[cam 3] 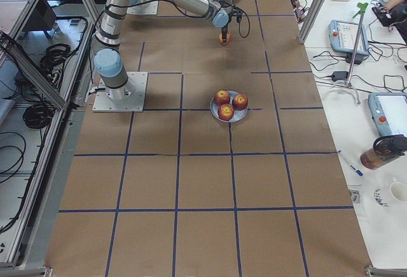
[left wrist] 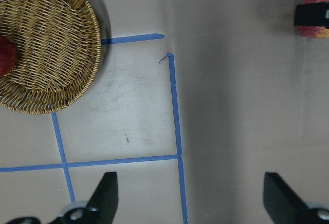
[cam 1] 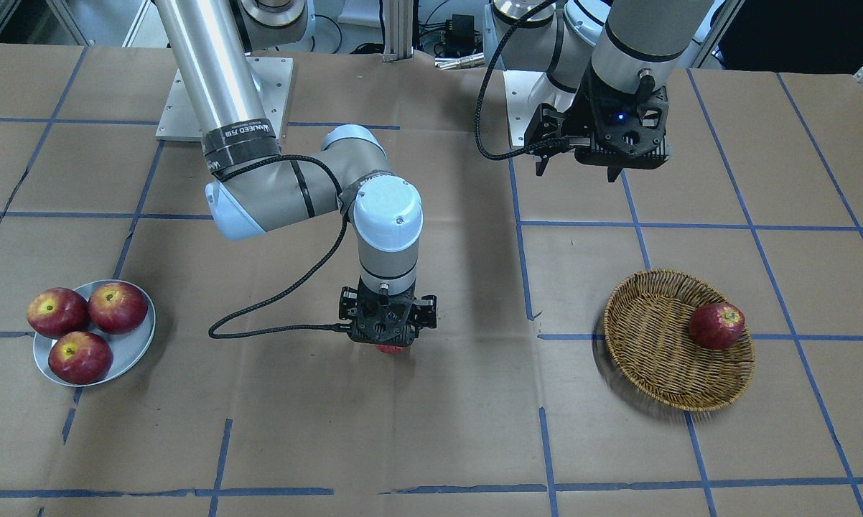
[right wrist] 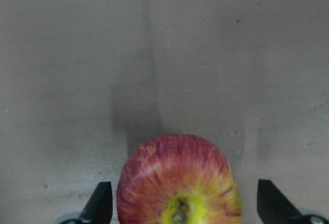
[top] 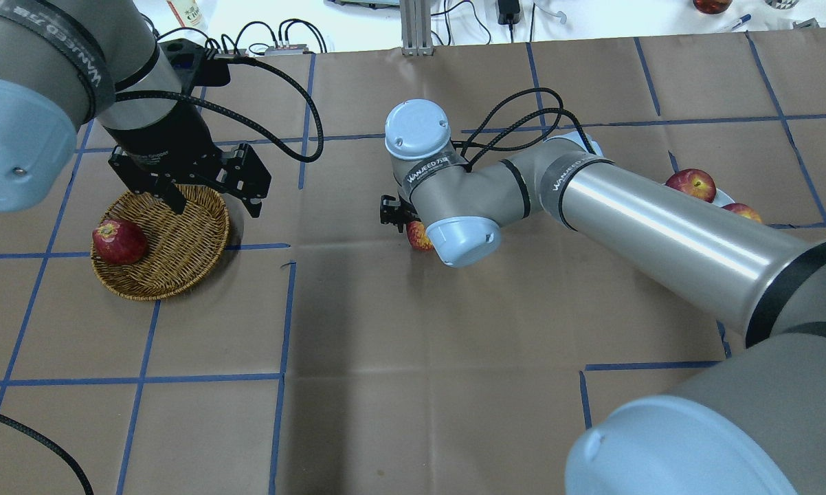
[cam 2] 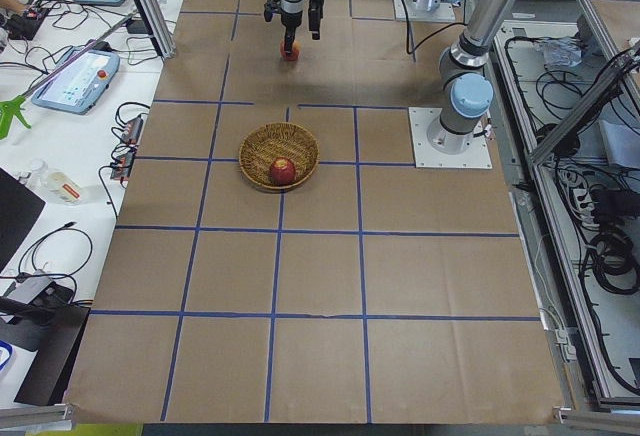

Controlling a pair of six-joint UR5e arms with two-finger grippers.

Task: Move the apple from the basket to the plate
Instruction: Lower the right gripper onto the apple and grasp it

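We see the streaky red apple [right wrist: 177,183], yellow-green round its stem, mid-table between the basket [cam 1: 647,388] and the plate [cam 1: 126,352], with the right gripper [cam 1: 390,339] pointing straight down over it, fingers spread wide and not clamping it.

Brown-papered table [cam 1: 431,431], blue tape grid [cam 1: 548,459] — cluttered white benches [cam 3: 388,239] alongside.

High left gripper [top: 214,205], jaws wide, low right gripper [cam 1: 390,345], jaws equally wide
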